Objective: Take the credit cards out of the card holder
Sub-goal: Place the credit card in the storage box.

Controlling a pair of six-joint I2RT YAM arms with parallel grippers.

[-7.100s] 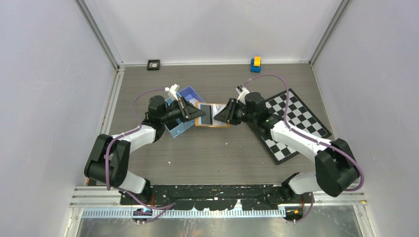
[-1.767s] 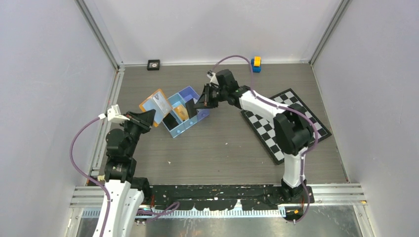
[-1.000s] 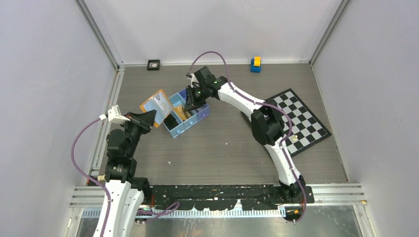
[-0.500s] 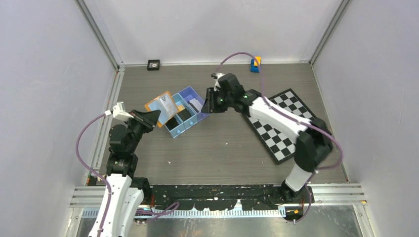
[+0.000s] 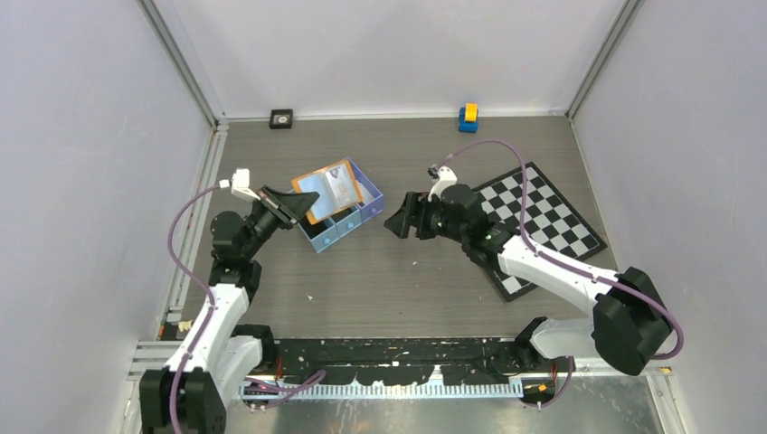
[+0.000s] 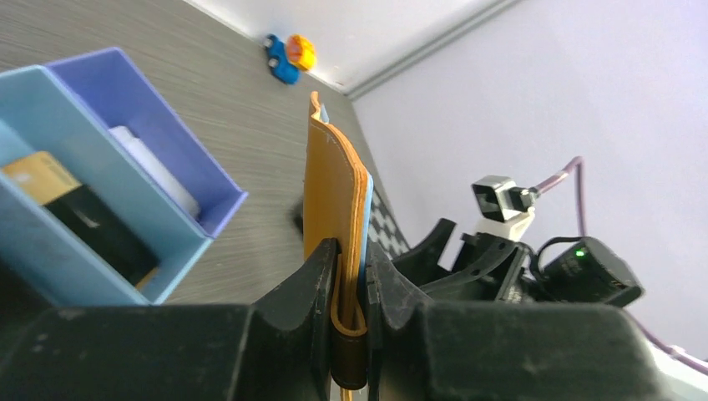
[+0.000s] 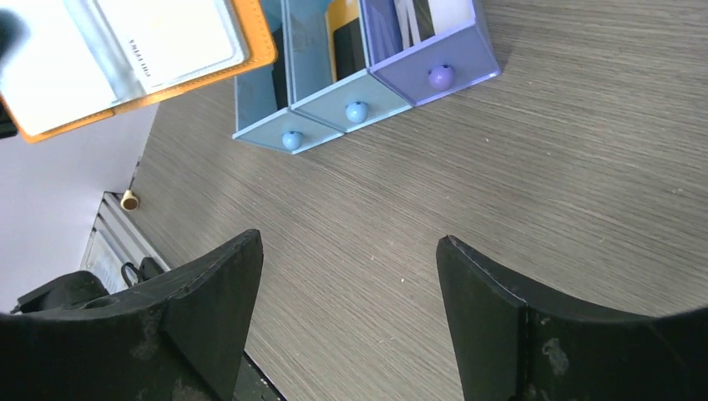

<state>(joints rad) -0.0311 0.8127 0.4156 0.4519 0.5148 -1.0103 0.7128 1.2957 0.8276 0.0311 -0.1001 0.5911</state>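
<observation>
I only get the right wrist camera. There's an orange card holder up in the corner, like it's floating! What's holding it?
Observer: The left gripper is pinching the card holder by one edge, up in the air above the table.
Operator: Whoa! Where's my gripper if you look from above?
Observer: The right gripper is to the right of the blue tray, apart from it, with its fingers pointing toward it.
Operator: And what's behind me?
Observer: A checkerboard mat lies on the table, partly under your arm.
</observation>
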